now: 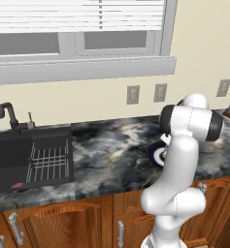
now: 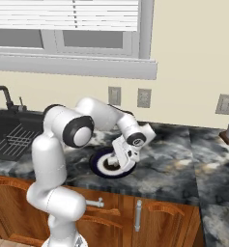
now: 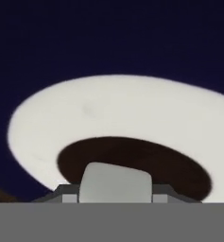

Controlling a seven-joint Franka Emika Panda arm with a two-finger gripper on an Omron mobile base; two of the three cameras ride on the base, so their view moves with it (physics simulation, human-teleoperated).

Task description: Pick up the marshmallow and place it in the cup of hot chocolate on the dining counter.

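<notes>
Over the plate point(image 2: 109, 165), gripper point(image 3: 116, 198) is closed on the marshmallow point(image 3: 116, 183), which sits between both fingertips, above the plate's dark centre.

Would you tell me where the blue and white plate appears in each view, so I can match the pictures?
Left base view: the plate is right of centre on the worktop, partly hidden behind the arm.
Right base view: the plate lies at centre, near the worktop's front edge.
Hand view: the plate spans the picture, behind the marshmallow.
Shared landmark: in both base views, the two wall sockets sit above it.
</notes>
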